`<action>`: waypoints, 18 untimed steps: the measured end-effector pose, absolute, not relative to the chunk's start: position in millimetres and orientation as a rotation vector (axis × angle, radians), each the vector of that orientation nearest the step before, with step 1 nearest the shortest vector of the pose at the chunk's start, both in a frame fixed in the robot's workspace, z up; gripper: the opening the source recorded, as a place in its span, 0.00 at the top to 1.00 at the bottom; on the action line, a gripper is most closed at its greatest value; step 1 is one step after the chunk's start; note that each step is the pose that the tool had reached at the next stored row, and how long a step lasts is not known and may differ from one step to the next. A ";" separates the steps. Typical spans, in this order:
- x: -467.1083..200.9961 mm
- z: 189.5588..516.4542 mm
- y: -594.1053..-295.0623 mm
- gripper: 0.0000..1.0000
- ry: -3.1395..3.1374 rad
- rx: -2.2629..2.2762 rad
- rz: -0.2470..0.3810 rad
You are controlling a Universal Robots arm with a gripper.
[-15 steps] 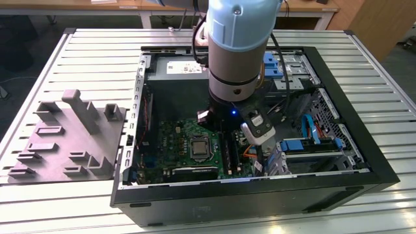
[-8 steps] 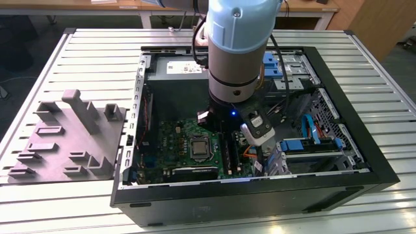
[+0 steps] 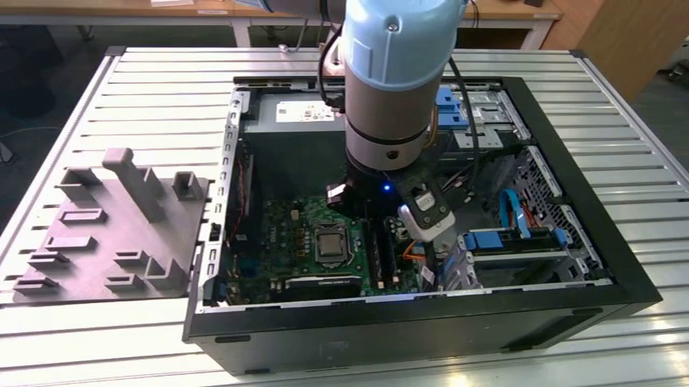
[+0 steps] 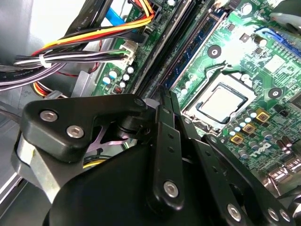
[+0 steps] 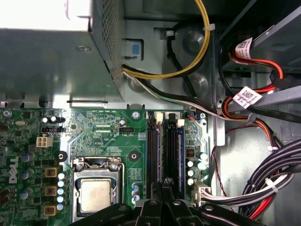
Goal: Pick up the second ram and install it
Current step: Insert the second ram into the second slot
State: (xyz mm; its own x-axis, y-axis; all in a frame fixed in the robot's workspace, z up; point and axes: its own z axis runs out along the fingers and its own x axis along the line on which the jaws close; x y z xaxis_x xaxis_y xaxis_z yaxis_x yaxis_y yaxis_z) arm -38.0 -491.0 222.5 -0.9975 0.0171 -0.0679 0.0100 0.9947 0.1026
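Note:
My gripper [image 4: 163, 94] is shut, its two black fingers pressed together with nothing visible between them. In the first wrist view the gripper [image 5: 164, 184] hangs directly over the row of black ram slots [image 5: 164, 141] on the green motherboard [image 5: 103, 132]. A long narrow ram stick [image 4: 200, 44] with small chips stands in one slot, just beside the line of the fingertips. I cannot tell whether the fingertips touch a stick. In the exterior view the arm's wrist [image 3: 393, 97] reaches down into the open computer case [image 3: 603, 266].
The processor socket [image 5: 96, 193] lies beside the slots. The grey power-supply box [image 5: 51, 61] sits beyond the motherboard. Bundled cables [image 5: 273, 179] run along the other side of the slots. A grey moulded fixture [image 3: 119, 226] rests on the slatted table at the exterior view's left.

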 end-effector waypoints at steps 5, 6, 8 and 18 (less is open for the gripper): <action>-38.0 222.4 -491.0 0.89 3.069 0.021 0.159; -37.9 222.4 -491.0 0.89 3.069 0.021 0.160; -37.9 222.4 -491.0 0.89 3.069 0.021 0.161; -37.9 222.4 -490.7 0.89 3.068 0.021 0.167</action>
